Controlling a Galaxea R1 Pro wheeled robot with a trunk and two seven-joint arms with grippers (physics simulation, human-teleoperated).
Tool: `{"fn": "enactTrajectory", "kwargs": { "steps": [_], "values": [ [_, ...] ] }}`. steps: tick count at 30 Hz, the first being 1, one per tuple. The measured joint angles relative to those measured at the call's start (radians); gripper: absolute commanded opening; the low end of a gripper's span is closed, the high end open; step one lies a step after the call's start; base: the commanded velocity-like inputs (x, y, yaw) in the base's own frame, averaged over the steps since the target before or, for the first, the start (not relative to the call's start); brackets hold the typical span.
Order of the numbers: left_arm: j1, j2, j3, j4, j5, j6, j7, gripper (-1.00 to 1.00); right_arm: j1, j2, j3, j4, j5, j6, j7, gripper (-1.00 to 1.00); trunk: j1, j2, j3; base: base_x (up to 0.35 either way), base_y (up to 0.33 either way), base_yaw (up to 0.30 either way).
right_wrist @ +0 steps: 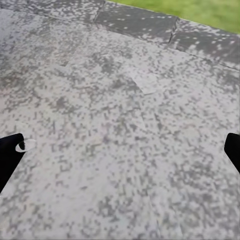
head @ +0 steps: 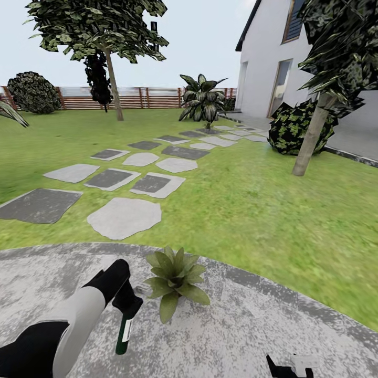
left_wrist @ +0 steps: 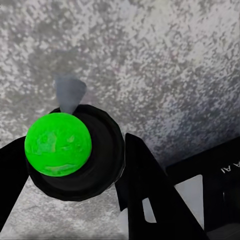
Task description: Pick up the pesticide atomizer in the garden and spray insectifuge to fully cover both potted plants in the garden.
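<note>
My left gripper point(head: 128, 306) is shut on the pesticide atomizer point(head: 124, 332), a slim dark green bottle with a white label that hangs down over the grey patio point(head: 236, 331). One potted plant point(head: 175, 278), a low rosette of pointed green leaves, stands just right of the bottle, a short gap away. In the left wrist view the atomizer point(left_wrist: 58, 144) appears end-on as a bright green disc in a dark ring between black fingers point(left_wrist: 150, 195), with a pale grey cone beside it. My right gripper point(head: 289, 367) is open over bare paving, with its fingertips point(right_wrist: 10, 156) wide apart. The second potted plant is out of view.
Beyond the round patio lies green lawn point(head: 252, 205) with grey stepping stones point(head: 125, 216) leading toward a white house point(head: 268, 58). A thin tree trunk point(head: 311, 137) and a dark bush point(head: 294, 128) stand at the right. A brown slatted fence point(head: 157, 97) closes the back.
</note>
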Motion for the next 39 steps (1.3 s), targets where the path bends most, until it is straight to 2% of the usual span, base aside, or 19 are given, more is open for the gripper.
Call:
{"fn": "enactTrajectory", "kwargs": {
  "steps": [7, 13, 18, 21, 32, 39],
  "values": [
    [-0.008, 0.0, 0.0, 0.001, -0.003, 0.003, -0.001, -1.0, 0.0, 0.003, 0.0, 0.0, 0.001, 0.0, 0.0, 1.0, -0.001, 0.0, 0.0, 0.199, 0.0, 0.0],
    [-0.012, -0.001, 0.0, 0.001, -0.004, 0.002, -0.001, -1.0, 0.0, 0.003, 0.0, 0.0, 0.001, 0.001, 0.001, 1.0, 0.0, 0.0, 0.0, 0.03, 0.0, 0.0],
    [-0.016, -0.001, -0.034, 0.001, -0.003, 0.006, 0.0, -1.0, 0.0, 0.004, 0.0, 0.0, 0.0, 0.001, 0.0, 1.0, 0.0, 0.0, 0.0, 0.001, 0.0, 0.091],
    [-0.013, -0.001, -0.041, 0.001, -0.003, 0.007, 0.0, -1.0, 0.0, 0.004, 0.0, 0.0, 0.0, 0.001, 0.0, 1.0, 0.0, 0.0, 0.0, 0.016, 0.014, 0.185],
    [-0.002, -0.003, -0.046, 0.003, -0.006, 0.006, 0.0, -1.0, 0.0, 0.003, 0.0, 0.001, 0.0, 0.0, -0.001, 1.0, 0.0, 0.0, 0.0, 0.134, 0.239, -0.03],
    [0.001, -0.004, -0.045, 0.004, -0.005, 0.002, 0.0, -1.0, 0.0, 0.003, 0.0, 0.0, 0.0, 0.001, 0.0, 1.0, 0.0, 0.0, 0.0, 0.003, 0.05, -0.134]
  ]
}}
